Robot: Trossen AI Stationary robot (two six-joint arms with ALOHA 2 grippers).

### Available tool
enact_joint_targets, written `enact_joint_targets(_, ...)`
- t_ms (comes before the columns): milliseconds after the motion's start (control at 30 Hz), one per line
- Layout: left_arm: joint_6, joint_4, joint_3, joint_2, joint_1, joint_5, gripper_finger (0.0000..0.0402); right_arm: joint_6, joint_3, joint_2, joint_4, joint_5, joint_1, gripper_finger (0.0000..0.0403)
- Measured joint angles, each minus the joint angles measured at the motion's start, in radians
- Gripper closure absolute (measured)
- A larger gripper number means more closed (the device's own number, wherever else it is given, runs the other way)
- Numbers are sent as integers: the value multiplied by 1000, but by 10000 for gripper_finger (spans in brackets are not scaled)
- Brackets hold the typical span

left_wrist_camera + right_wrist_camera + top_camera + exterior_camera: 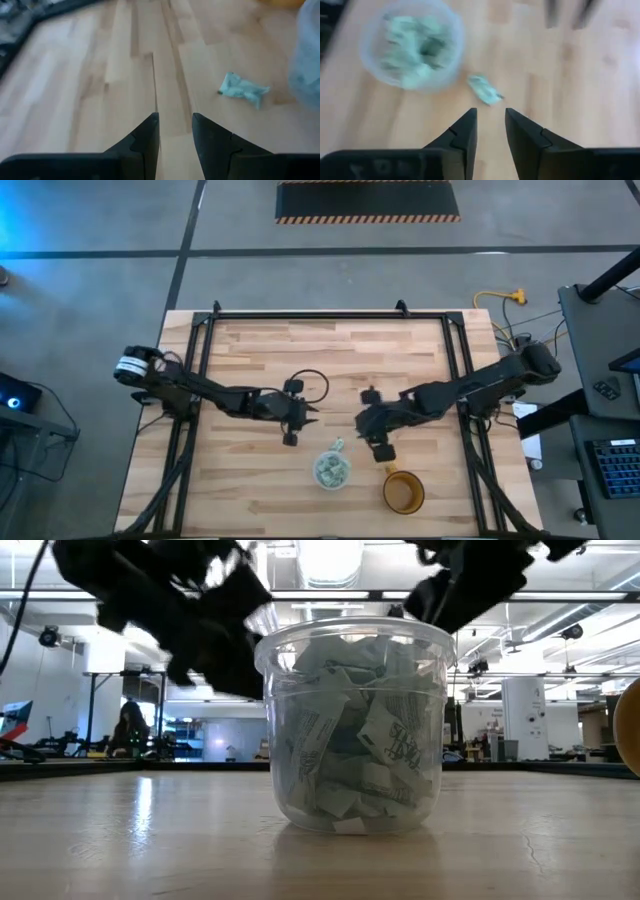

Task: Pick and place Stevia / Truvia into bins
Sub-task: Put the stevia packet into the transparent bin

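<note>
A clear plastic cup stands on its base near the table's near edge, filled with pale green and white sachets. One loose, crumpled sachet lies flat on the wood just beyond the cup's far rim. It also shows in the left wrist view as a sachet and in the right wrist view as a sachet beside the cup. My left gripper hovers open to the left of this sachet, holding nothing. My right gripper hovers open to its right, also holding nothing.
An amber mug stands to the right of the cup, near the table's near edge, close under my right arm. A black frame borders the table's far and side edges. Bare wood lies across the table's far half.
</note>
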Motion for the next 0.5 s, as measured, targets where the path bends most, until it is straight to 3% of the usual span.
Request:
enact_joint_targets(200, 18, 68, 61, 170, 71, 150, 301, 121, -108, -158, -84, 219, 43, 325)
enact_joint_targets(367, 19, 52, 155, 264, 124, 321, 301, 179, -218, -305, -80, 233, 49, 336)
enact_joint_targets(500, 19, -65, 230, 296, 162, 530, 301, 199, -321, -423, -75, 234, 49, 341)
